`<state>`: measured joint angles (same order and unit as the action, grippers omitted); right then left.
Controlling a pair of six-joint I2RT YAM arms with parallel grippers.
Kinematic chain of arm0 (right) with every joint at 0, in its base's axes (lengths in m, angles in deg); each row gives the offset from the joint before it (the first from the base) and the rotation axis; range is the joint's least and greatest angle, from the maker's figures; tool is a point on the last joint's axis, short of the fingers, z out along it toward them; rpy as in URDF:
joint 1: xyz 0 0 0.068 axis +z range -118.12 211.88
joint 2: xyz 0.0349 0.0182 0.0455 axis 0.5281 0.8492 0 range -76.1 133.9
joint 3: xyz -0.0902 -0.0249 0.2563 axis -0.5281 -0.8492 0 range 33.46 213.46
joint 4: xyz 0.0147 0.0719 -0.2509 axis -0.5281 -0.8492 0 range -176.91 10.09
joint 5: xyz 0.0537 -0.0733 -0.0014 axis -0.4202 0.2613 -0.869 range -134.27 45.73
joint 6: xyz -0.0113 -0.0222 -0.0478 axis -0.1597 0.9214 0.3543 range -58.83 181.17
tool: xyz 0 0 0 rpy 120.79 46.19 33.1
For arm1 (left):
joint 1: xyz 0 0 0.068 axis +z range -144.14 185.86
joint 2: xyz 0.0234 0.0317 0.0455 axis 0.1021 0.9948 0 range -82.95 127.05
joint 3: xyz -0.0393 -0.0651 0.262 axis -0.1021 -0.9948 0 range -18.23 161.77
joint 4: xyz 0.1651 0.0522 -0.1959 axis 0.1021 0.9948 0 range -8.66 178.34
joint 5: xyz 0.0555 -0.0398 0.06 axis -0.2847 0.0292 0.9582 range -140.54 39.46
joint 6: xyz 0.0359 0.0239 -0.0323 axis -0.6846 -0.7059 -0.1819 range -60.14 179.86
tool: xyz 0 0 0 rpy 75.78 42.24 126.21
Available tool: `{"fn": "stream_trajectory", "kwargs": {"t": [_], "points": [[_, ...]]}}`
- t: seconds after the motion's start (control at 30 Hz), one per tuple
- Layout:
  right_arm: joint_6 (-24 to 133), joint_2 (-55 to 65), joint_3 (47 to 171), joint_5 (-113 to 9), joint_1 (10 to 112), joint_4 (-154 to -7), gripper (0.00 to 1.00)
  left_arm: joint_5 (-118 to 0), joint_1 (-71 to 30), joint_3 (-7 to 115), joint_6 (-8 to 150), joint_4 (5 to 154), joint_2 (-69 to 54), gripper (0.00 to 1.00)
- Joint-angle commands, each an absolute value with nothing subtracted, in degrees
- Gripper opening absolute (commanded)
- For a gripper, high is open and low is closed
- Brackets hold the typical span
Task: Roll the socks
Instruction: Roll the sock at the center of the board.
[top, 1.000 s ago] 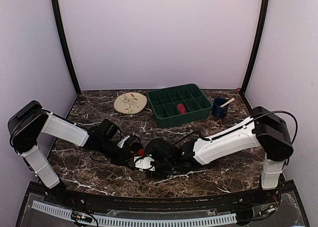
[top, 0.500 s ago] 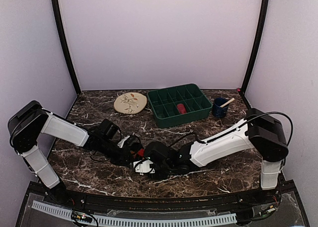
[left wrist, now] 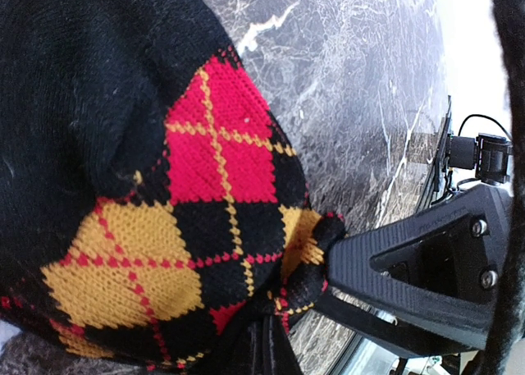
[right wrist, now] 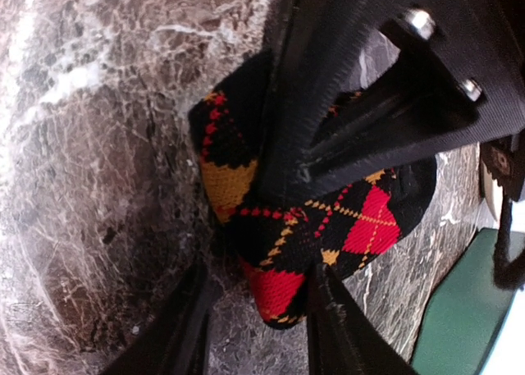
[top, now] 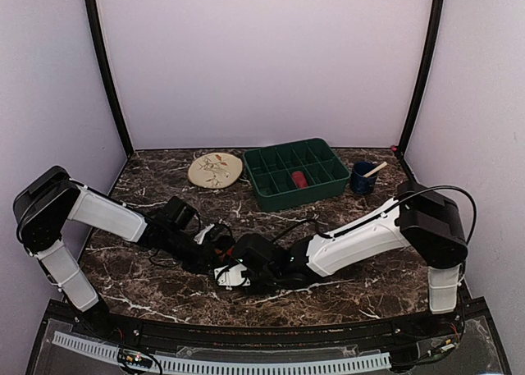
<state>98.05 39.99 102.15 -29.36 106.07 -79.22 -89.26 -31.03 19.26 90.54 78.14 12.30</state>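
Note:
The socks are a bundled black argyle pair with red and yellow diamonds, lying on the marble table between the two grippers. In the left wrist view the socks fill about the left half of the frame. My left gripper is shut on a pinched fold at their lower edge, and it sits just left of the bundle in the top view. My right gripper is open. The red end of the socks lies between its fingers, touching the right finger, with a gap to the left one. From above, the right gripper is against the bundle's near side.
A green compartment tray stands at the back centre with a red item in one cell. A beige round plate lies to its left and a blue mug holding a stick to its right. The tray's corner also shows in the right wrist view.
My right gripper has slid left along the table and closed in on the sock bundle. The left arm and the socks have stayed about where they were.

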Motion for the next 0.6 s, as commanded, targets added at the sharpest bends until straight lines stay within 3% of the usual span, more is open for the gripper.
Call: {"fn": "stream_trajectory", "kwargs": {"t": [0.0,0.2,0.43,0.57], "points": [[98.92,42.49,102.55,-30.05,105.51,-80.88,0.33,-85.67,-30.62,17.91,90.69,84.12,14.53,0.0],[98.28,44.49,104.13,-31.45,104.59,-84.23,0.13,-86.25,-30.44,17.89,90.87,83.65,14.7,0.0],[97.04,45.36,104.58,-31.42,103.24,-85.36,0.0,-86.55,-29.96,17.72,90.84,83.38,13.97,0.0],[95.5,45.07,106.44,-33.17,102.27,-88.85,0.0,-85.79,-29.75,17.63,91.05,82.95,11.81,0.01]]}}
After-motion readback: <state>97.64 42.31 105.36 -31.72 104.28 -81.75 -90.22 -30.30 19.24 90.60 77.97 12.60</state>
